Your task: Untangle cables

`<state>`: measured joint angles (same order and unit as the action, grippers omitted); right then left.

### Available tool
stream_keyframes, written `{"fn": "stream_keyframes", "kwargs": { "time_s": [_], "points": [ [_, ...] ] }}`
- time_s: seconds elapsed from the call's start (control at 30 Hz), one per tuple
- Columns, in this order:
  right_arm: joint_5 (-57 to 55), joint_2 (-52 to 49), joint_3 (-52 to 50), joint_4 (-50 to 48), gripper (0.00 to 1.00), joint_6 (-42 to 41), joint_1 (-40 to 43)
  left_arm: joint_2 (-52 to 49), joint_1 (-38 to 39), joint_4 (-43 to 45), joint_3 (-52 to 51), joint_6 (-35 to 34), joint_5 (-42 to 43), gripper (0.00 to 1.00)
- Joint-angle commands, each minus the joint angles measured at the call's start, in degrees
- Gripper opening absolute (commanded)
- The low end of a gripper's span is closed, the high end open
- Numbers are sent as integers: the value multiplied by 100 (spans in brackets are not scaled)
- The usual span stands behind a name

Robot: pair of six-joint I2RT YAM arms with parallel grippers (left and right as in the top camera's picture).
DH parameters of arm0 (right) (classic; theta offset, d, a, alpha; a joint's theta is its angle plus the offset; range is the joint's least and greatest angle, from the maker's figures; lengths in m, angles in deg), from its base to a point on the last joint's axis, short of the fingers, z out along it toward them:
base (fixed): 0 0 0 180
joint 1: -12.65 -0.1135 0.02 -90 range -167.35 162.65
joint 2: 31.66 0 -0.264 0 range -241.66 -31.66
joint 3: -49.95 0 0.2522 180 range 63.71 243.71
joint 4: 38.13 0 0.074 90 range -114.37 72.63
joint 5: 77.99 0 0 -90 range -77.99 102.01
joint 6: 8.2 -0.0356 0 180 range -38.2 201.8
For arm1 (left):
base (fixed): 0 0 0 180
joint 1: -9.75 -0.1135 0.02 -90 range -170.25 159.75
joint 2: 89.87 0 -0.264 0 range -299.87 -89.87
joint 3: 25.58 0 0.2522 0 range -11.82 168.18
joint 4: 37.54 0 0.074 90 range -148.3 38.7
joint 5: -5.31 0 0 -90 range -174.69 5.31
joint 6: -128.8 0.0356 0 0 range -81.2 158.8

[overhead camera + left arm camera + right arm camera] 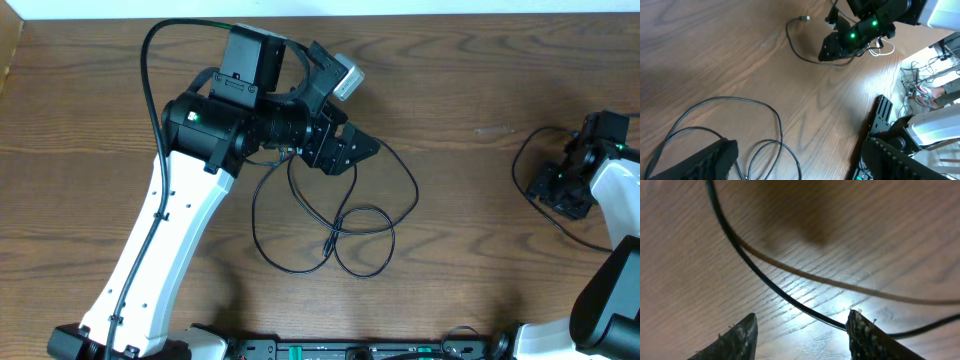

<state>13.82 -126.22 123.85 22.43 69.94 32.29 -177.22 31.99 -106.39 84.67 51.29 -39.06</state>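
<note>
The looped cable [338,222] lies in the middle of the table [480,80], just beside the left gripper [352,148], with several of its strands crossing one another. The second cable [516,165] lies well apart from it and curves around the right gripper [802,314] near the right edge. The fingers of the right gripper stand apart with nothing clamped, and the second cable runs on the wood just in front of the tips, nearer to one of them. The left gripper is judged to be open as well, since nothing is seen in it. The step in hand is judged to be a grasp on the second cable, or a letting go of it; which one cannot be told. If a grasp is meant, the strand should first be centred between the pads, the closing should be done low at the wood, and the pull should be directed away from the looped cable, so that the two are not mixed. For the loops, the plug end [328,243] should be drawn out through the crossings and not pulled tight. From the left wrist both fingers are shown. Which strand lies on top at each crossing cannot be made out, and a pale strand [886,50] by the right gripper cannot be told from arm wiring.
</note>
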Motion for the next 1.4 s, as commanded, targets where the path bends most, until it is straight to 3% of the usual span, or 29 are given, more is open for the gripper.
{"fn": "stream_keyframes", "kwargs": {
  "time_s": [0.0,0.5,1.07,1.23,1.3,1.37],
  "points": [
    [210,2,-33,-46,55,625,-24,68,7,15,103,101,149,88],
    [157,-599,-232,-103,50,721,-20,68,2,15,103,297,131,89],
    [177,-623,-350,-304,54,1078,-20,68,2,17,103,317,133,89],
    [181,-658,-358,-323,40,1172,-20,68,2,35,103,317,136,89],
    [229,-686,-358,-330,25,1174,-20,68,2,35,103,317,136,89],
    [291,-697,-358,-345,1,1169,-17,68,2,35,103,317,136,89]
  ]
}}
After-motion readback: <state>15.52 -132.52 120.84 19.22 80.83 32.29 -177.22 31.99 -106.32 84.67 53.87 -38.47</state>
